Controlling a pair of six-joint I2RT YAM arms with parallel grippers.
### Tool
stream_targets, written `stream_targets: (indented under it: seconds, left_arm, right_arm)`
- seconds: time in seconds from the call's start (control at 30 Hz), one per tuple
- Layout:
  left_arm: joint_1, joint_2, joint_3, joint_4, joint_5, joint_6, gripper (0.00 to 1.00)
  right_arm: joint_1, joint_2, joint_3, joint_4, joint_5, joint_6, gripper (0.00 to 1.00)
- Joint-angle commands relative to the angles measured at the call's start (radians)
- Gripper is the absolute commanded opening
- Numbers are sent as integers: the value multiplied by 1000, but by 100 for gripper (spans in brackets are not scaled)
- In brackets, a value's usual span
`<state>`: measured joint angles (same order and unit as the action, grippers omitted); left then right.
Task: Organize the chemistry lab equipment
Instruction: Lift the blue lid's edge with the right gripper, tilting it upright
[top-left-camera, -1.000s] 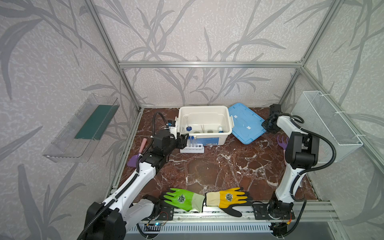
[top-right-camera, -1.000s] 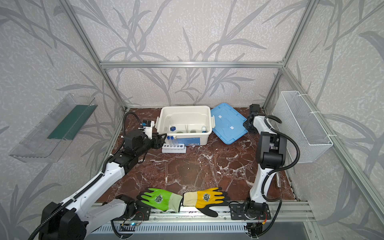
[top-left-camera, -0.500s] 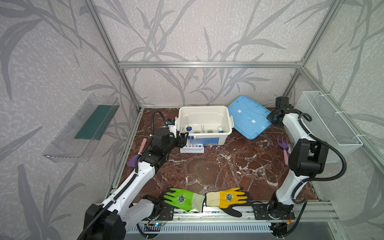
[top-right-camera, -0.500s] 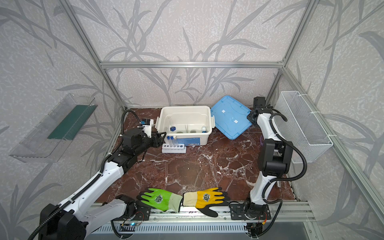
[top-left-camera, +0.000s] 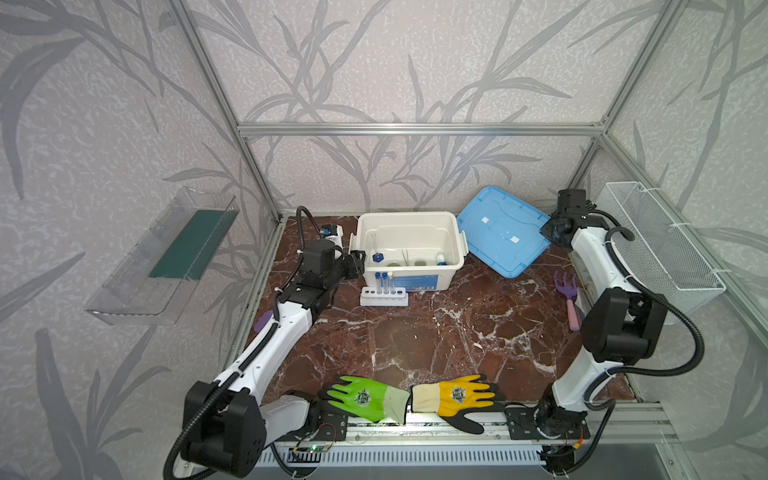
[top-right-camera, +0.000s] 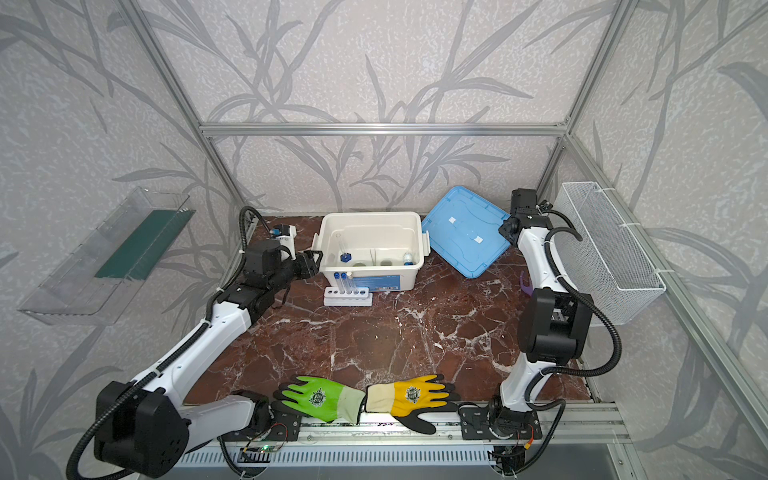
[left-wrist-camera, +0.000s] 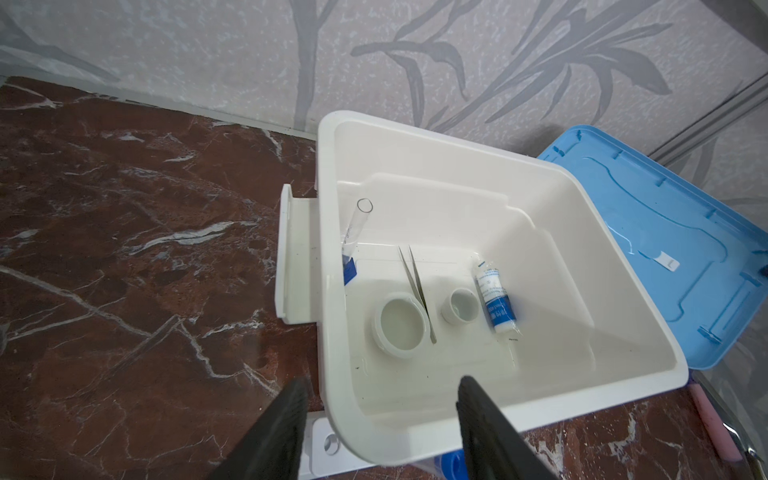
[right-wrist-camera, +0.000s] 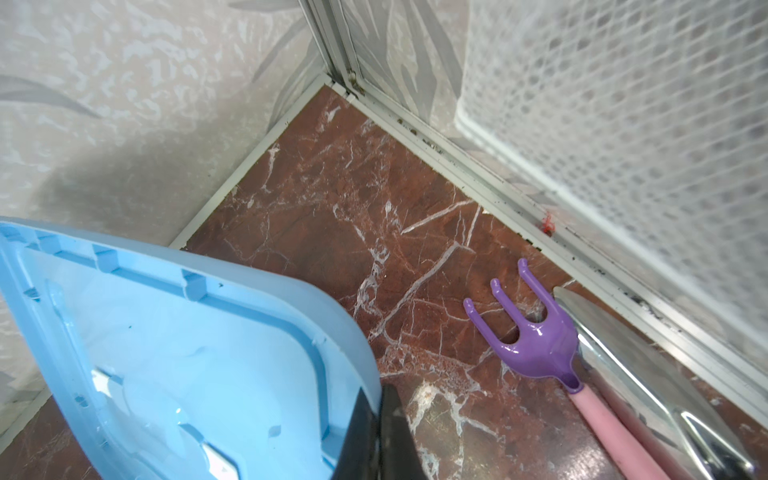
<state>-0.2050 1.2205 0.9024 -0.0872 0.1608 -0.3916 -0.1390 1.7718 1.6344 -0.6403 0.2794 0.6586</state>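
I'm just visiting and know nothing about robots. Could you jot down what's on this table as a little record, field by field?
Inside white bin: clear cylinder, tweezers, large white dish, small white dish, small bottle
In front of bin: white rack holding upright capped test tubes
Left claw: open, at the bin's front-left corner, holding nothing
Right claw: shut on an edge of the tilted blue lid
Front edge: green glove, yellow glove
Right side: purple rake lying flat
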Motion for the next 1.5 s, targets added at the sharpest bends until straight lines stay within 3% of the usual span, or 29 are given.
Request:
stream_targets:
  seconds: [0.0,0.33,0.67,0.9,1.47]
  left_arm:
    - [29,53,52,-18,31,-60,57]
    - [37,185,125,12,91,-84,54]
    - [38,296,178,49,150,-81,50]
    - [38,381,225,122,252,-83,48]
    - [27,465,329,142,307,-72,46]
  right_arm:
    - [-6,-81,0,27,43,-46,0]
    - [-6,-158,-14,34,98,-114,0]
    - [-2,-229,-100,81,71,-74,0]
    - [21,-302,-142,89,67,-77,0]
    - [59,-357,-21,88,241,-273,0]
